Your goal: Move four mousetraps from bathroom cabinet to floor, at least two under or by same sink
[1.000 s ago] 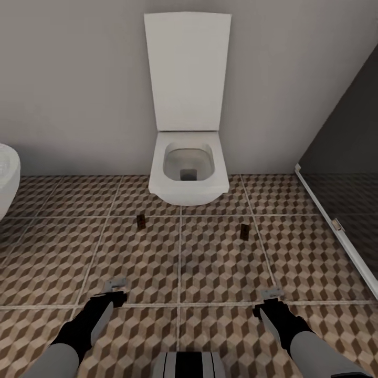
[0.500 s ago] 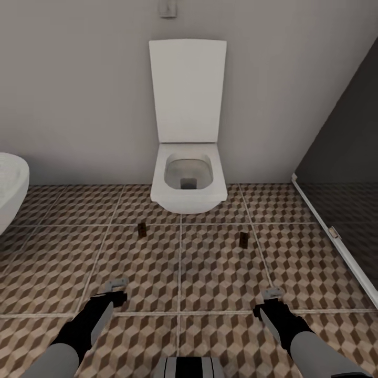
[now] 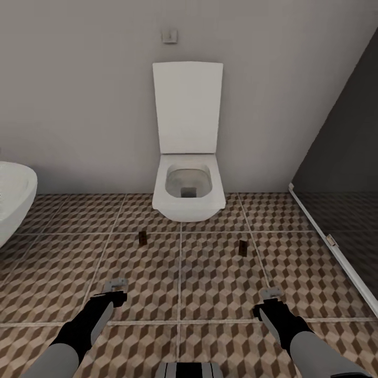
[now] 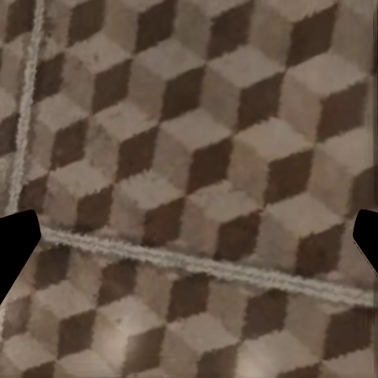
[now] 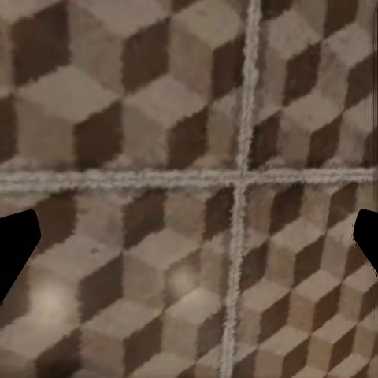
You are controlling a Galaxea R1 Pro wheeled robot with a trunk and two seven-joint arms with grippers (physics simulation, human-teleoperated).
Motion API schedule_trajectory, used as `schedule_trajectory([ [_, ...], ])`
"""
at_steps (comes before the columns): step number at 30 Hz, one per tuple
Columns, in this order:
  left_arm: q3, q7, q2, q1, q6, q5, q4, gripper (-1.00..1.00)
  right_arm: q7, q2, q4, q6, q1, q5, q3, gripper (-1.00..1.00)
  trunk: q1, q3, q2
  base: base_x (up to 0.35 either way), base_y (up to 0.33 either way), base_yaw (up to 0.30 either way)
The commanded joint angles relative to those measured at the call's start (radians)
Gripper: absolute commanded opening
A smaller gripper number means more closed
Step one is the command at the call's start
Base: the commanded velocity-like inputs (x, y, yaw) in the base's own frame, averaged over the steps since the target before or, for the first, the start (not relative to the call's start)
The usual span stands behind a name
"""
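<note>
Two mousetraps, one [image 3: 142,238] left and one [image 3: 242,248] right, small dark-brown boards, lie on the cube-patterned bathroom floor [image 3: 210,283] before the toilet [image 3: 185,191]. Left claw [image 3: 115,286] and right claw [image 3: 271,292]: fingers apart, empty.

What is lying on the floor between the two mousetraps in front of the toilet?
In the head view, nothing: between the left mousetrap and the right mousetrap there is bare patterned bathroom floor, crossed by one pale grout line.

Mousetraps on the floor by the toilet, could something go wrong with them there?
Maybe. Both mousetraps, one and the other, lie on the bathroom floor in front of the toilet, with no sink beside them, so they may not count yet. They are tiny and sit ahead of the robot, so it could roll over them. Both grippers, left and right, look empty.
</note>
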Motion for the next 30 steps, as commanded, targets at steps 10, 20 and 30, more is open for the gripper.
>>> schedule_trajectory([
  [10, -0.007, 0.009, 0.002, 0.0, 0.004, 0.011, -0.002, 1.0, -0.002, 0.0, -0.002, 0.009, 0.0, 0.003, 0.007, 1.0, -0.005, 0.038, 0.002, 0.0, 0.0, 0.0],
  [20, -0.007, 0.01, 0.002, 0.0, 0.004, 0.011, -0.001, 1.0, -0.002, 0.0, -0.002, 0.008, 0.0, 0.003, 0.007, 1.0, -0.009, 0.077, 0.004, 0.0, 0.0, 0.0],
  [30, -0.007, 0.011, 0.0, 0.0, 0.004, 0.011, -0.001, 1.0, -0.001, 0.0, -0.002, 0.003, 0.0, 0.003, 0.007, 1.0, -0.014, 0.115, 0.007, 0.0, 0.0, 0.0],
])
